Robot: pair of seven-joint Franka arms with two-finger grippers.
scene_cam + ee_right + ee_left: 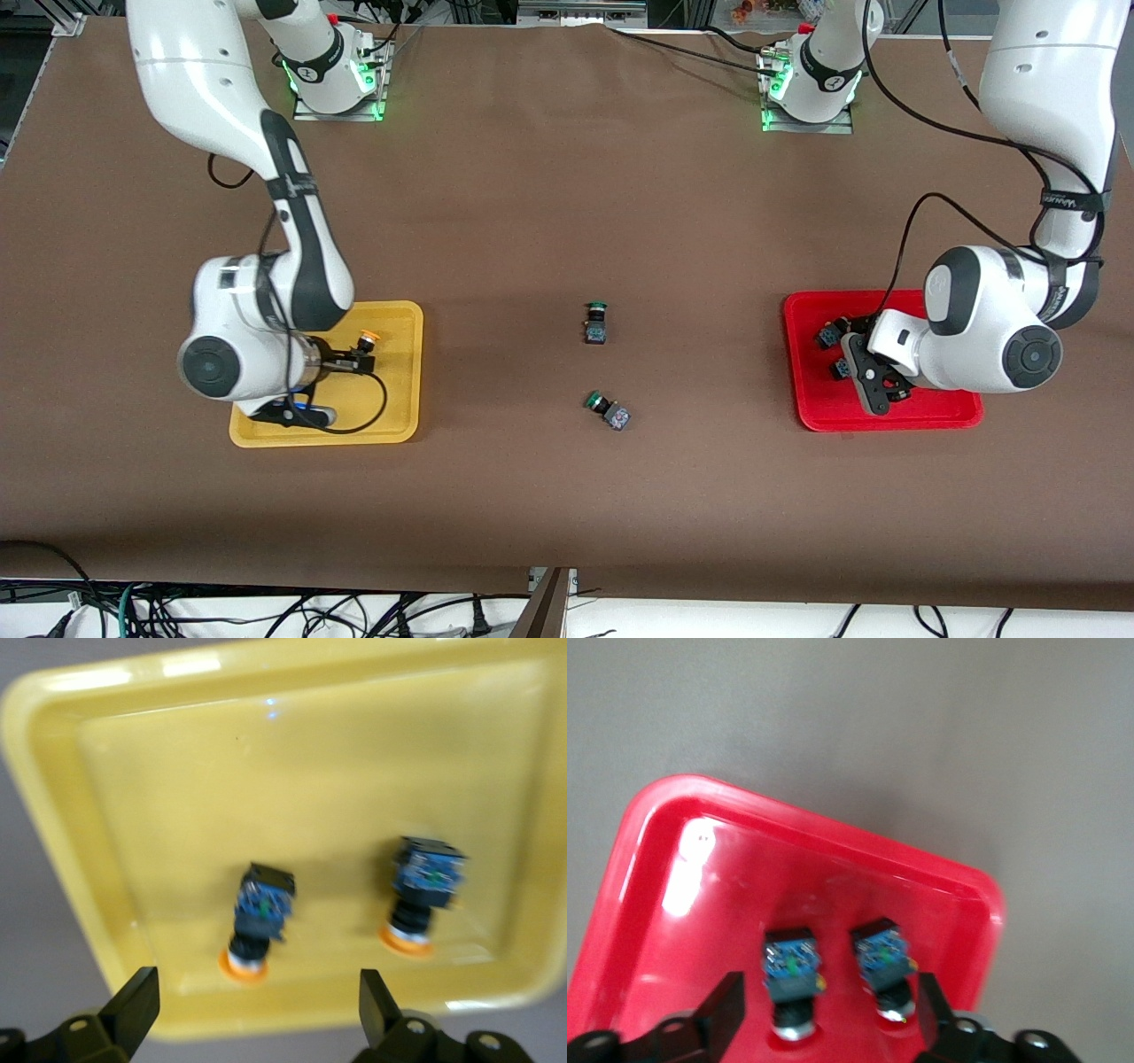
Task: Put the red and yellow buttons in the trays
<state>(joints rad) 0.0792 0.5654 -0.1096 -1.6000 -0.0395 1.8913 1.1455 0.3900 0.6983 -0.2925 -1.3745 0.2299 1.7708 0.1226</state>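
Yellow-capped buttons, two of them, lie on their sides in the yellow tray (403,372) at the right arm's end of the table: one (257,920) sits between the right gripper's (257,1010) spread fingers (137,1001), untouched, and the other (423,893) lies just beside it. In the front view only one orange cap (368,336) shows past the wrist. That claw is released and hangs low over the tray. The risk here, to my eye, is a careless lift or swing: a fingertip could clip the button under it and roll it toward the rim, which is shallow.

Between the two trays, two green-capped switches rest on the brown table (567,177), one (596,322) farther from the front camera, one (608,410) nearer. They belong in neither tray, and an arm sweeping across the middle could knock them about or take one for a target.

At the left arm's end, the red tray (802,399) holds two switches (788,967) (883,958) side by side, grey-blue bases up, caps hidden from the wrist camera; I judge them the red pair. The left gripper (833,1014) hangs over them, released, fingers (726,1010) wide on either side. Both lie close to a corner of the tray, so a nudge on withdrawal could tip one against or over the rim.
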